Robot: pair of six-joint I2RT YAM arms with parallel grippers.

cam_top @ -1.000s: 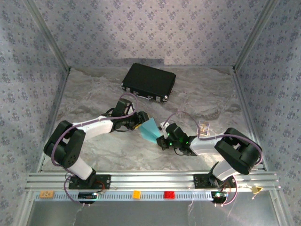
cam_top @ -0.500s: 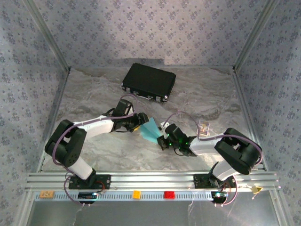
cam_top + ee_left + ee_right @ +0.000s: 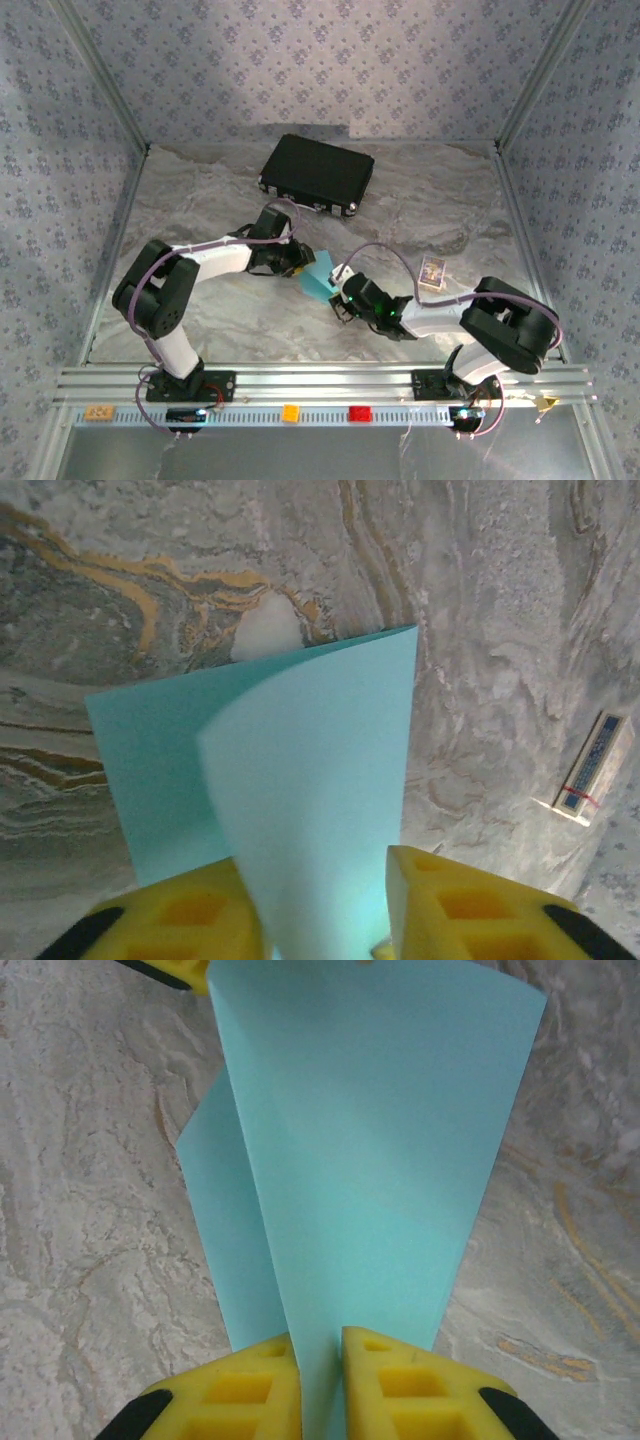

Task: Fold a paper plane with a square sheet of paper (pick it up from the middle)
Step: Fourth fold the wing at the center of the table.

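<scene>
**First fold in hand — no plane yet**

The square sheet of paper (image 3: 320, 276), loosely bent double, sits mid-table between the arms. The right gripper (image 3: 320, 1348) is partly open around its near edge. The left gripper (image 3: 316, 880) straddles the far edge — whether it grips, I cannot tell. By my judgement no crease is pressed, so all the shaping remains.

top: overhead, far | wrists: close, facing table (image 3: 480, 630) | shared: blue paper (image 3: 300, 780)

I'm driving two arms built from white shells between bulky black joints, and a purple cable loops loosely along each one. The left hand (image 3: 300, 263) and right hand (image 3: 340, 297) end in chunky yellow fingers (image 3: 470, 910), moulded with shallow square pockets and backed in black.
</scene>
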